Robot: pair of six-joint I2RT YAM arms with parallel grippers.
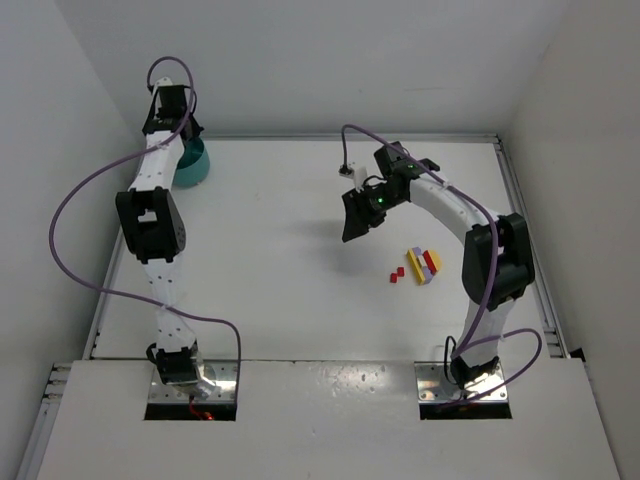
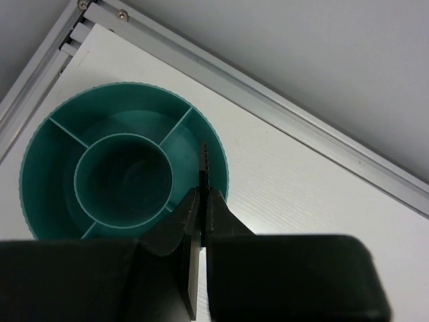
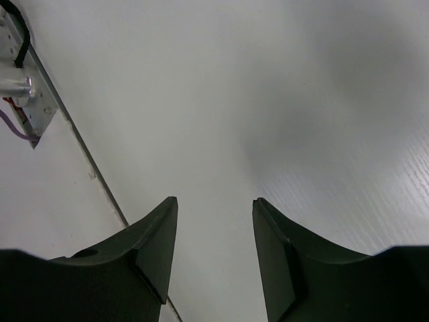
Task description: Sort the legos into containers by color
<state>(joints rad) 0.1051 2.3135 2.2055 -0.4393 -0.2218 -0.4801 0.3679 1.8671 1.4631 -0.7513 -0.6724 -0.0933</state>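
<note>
Sorting under way: the legos (image 1: 420,265) lie clustered on the table (image 1: 290,300), my right gripper (image 3: 214,201) spread empty just beyond, my left gripper (image 2: 203,161) clenched on a thin dark piece over the far teal bowl (image 2: 120,100), its visible compartments bare.

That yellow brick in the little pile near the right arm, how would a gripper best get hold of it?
Probably from straight above, pinching the yellow brick across its narrow width: it lies flat, long and thin. A red brick lies close beside it, so finger room looks tight. The open right gripper is nearest.
</note>
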